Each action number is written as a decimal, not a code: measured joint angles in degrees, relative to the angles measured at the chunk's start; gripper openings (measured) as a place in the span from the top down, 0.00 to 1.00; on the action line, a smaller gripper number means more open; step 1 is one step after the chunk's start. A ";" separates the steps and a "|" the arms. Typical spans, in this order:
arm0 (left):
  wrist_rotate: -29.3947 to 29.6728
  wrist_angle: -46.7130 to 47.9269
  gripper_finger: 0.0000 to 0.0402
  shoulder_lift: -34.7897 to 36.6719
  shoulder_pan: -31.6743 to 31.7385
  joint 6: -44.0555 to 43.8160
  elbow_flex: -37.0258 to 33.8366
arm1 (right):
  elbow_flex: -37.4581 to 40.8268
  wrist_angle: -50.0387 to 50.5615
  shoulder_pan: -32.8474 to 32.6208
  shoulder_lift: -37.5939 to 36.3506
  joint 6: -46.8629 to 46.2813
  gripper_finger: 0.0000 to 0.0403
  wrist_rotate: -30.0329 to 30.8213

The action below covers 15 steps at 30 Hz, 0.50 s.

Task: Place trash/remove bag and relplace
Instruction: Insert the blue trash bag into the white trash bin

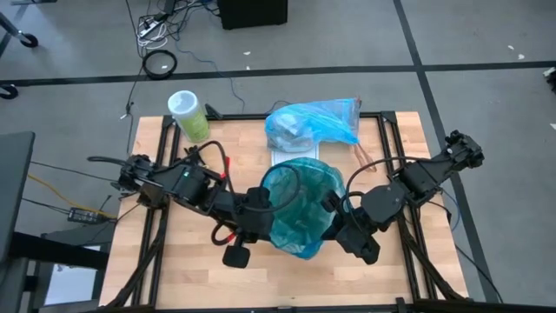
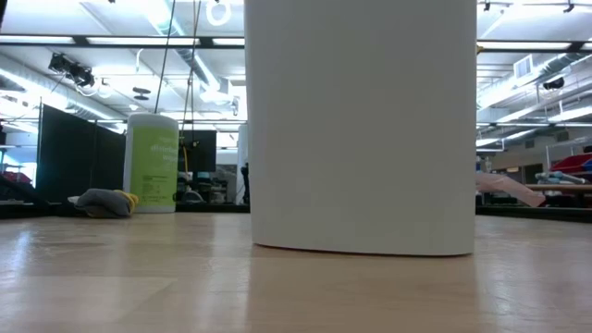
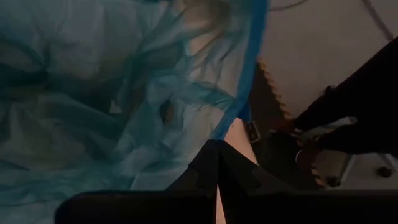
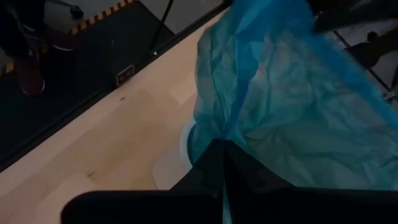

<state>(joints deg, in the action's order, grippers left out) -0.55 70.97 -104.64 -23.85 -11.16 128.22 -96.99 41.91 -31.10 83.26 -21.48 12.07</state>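
Wooden table [image 1: 174,261] under grey floor surround; white-lidded canister [image 1: 188,114] at far left corner. Light sky-blue bag [image 1: 311,123], knotted and bulging with trash, parked at far edge, clear of work. Teal-green bag [image 1: 300,209] stretched wide over white bin [image 2: 361,125] at centre, probably to seat as fresh liner. Left gripper [image 1: 261,207] pinched shut on teal rim, near-left side. Right gripper [image 1: 337,216] clamped likewise on opposite rim, pulling apart.

Two dark jointed arms [image 1: 187,184], black looping cables, red accents
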 joint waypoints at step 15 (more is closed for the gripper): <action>2.07 5.15 0.98 0.13 -2.40 -1.55 0.85 | 0.00 -1.25 -3.47 -0.02 -4.48 1.00 0.61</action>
<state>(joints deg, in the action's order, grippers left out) 1.52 76.12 -104.51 -26.24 -12.71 129.07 -96.99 40.66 -34.57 83.24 -25.96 12.68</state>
